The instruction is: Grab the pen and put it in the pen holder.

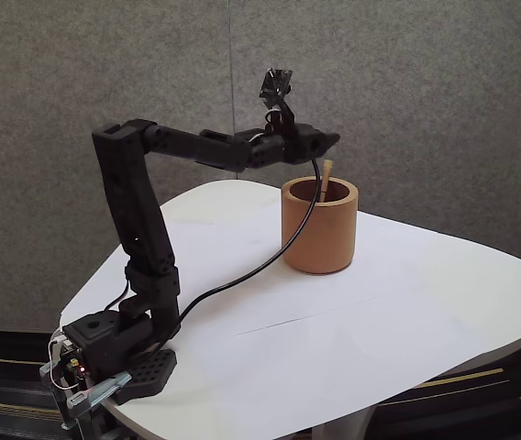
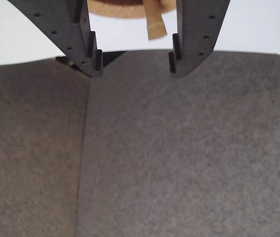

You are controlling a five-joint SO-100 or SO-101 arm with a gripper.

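Observation:
The orange-brown pen holder (image 1: pixel 319 225) stands upright near the middle of the white table. The tan pen (image 1: pixel 325 180) leans inside it, its top end poking above the rim. My black gripper (image 1: pixel 331 140) hovers just above and behind the cup's rim, pointing toward the grey wall. In the wrist view the gripper (image 2: pixel 135 66) is open, with nothing between its two fingers; between them, further off, I see the pen's end (image 2: pixel 155 24) and a slice of the pen holder (image 2: pixel 115 9) at the top edge.
A black cable (image 1: pixel 270 261) hangs from the wrist down past the cup's left side to the arm base (image 1: pixel 118 353) at the table's front left corner. The grey fabric wall (image 2: pixel 179 158) stands close behind the table (image 1: pixel 407 321).

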